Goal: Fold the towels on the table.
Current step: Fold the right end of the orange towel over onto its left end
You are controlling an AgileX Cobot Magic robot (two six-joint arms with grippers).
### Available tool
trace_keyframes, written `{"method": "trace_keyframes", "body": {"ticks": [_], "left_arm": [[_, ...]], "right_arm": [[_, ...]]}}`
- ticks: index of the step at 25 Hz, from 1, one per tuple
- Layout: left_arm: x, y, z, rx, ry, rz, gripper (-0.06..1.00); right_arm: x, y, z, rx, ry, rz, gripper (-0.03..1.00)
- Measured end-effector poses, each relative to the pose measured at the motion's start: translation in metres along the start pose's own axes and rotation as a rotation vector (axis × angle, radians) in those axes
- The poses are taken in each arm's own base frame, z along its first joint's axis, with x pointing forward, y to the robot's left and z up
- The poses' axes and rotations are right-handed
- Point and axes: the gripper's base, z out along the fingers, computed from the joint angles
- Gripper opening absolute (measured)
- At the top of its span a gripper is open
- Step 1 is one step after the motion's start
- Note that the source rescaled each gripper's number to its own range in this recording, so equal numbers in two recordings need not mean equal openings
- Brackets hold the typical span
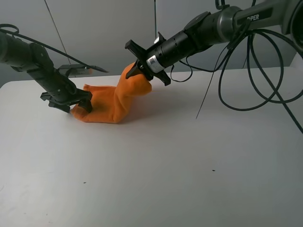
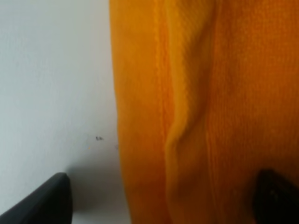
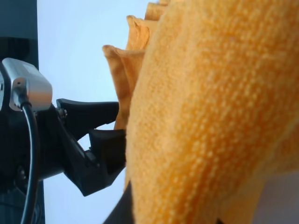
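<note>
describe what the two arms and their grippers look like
Both arms are dark grey to black jointed tubes. The right arm has white lettering near its upper end, a white label band near the wrist, and loose black cables looping off it. The left arm has a thin black cable too. The left gripper and right gripper are black.

In front of the orange towel [image 1: 113, 101] the counter [image 1: 156, 179] lies bare and passable; right of it, my black cables [image 1: 251, 109] hang low.
</note>
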Motion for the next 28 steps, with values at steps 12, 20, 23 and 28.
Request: {"method": "trace_keyframes", "body": {"ticks": [12, 20, 23, 28], "left_arm": [[0.0, 0.0, 0.0, 0.002, 0.0, 0.012, 1.0], [0.0, 0.0, 0.0, 0.002, 0.0, 0.013, 1.0], [0.0, 0.0, 0.0, 0.002, 0.0, 0.013, 1.0], [0.0, 0.0, 0.0, 0.002, 0.0, 0.013, 1.0]], "right_arm": [[0.008, 0.003, 0.041, -0.038, 0.003, 0.031, 0.08], [0.015, 0.01, 0.055, -0.03, -0.017, 0.01, 0.08], [0.015, 0.009, 0.058, -0.024, -0.03, 0.012, 0.08], [0.018, -0.002, 0.068, -0.008, -0.016, 0.029, 0.08]]}}
